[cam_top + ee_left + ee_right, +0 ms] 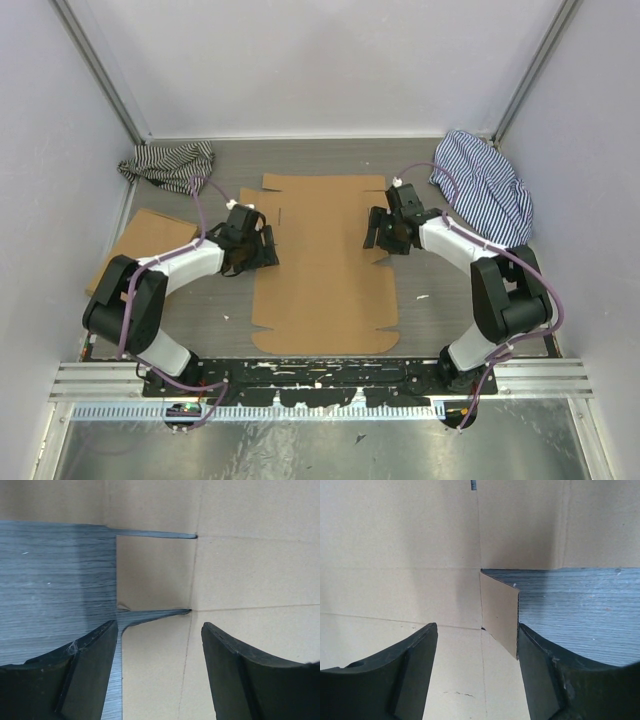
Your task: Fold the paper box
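Observation:
The paper box [325, 265] lies as a flat brown die-cut sheet in the middle of the dark table. My left gripper [262, 249] is open at the sheet's left edge; in the left wrist view its open jaws straddle a side flap [155, 670] lying flat below a slit [160, 613]. My right gripper [378, 236] is open at the sheet's right edge; in the right wrist view a small side flap [501, 615] stands tilted up between the jaws, close to the right finger [555, 680]. The sheet's panel [395, 585] fills much of the rest, with bare table at the right.
A second flat brown cardboard box [140, 245] lies at the left, partly under my left arm. A dark striped cloth [168, 163] is at the back left, a blue striped cloth [485, 185] at the back right. Walls enclose the table.

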Robot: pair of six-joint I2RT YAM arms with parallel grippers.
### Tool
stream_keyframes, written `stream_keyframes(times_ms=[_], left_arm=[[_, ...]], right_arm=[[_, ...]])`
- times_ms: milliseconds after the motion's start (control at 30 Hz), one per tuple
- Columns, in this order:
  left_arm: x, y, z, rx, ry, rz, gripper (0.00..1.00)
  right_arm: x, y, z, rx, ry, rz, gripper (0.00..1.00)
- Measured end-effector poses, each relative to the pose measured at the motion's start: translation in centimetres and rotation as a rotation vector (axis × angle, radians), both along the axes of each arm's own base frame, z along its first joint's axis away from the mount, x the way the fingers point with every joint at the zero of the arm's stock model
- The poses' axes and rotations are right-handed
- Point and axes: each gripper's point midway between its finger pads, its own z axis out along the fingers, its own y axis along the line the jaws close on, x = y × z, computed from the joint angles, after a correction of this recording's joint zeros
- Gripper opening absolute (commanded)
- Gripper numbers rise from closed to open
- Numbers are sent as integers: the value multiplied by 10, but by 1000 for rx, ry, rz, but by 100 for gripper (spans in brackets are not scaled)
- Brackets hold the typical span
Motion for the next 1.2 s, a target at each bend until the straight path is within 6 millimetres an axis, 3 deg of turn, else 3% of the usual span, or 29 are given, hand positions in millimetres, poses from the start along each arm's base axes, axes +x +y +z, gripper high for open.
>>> stream_keyframes(times_ms=[67, 167, 333, 400, 567, 800, 1000, 1200], left_arm=[[1, -4, 0, -4, -7, -4, 75], [0, -11, 0, -7, -15, -17, 75], [0, -12, 1, 4, -20, -19, 75], [-2, -12, 1, 11, -13, -19, 75], [-13, -6, 0, 50, 42, -23, 76], [-29, 18, 6, 155, 90, 7, 84], [-20, 28, 28, 143, -4, 44, 85], [-5, 15, 28, 53, -40, 29, 84]], right_arm=[[0, 2, 0, 10, 0, 6, 60], [0, 5, -3, 13, 7, 14, 44], [1, 9, -15, -19, 41, 27, 7], [3, 8, -20, -62, 50, 29, 2], [6, -1, -20, -160, 47, 14, 1], [3, -23, -20, -285, 43, -11, 1], [-4, -30, -12, -307, 41, 9, 1], [-14, -26, -1, -273, 17, 74, 1]])
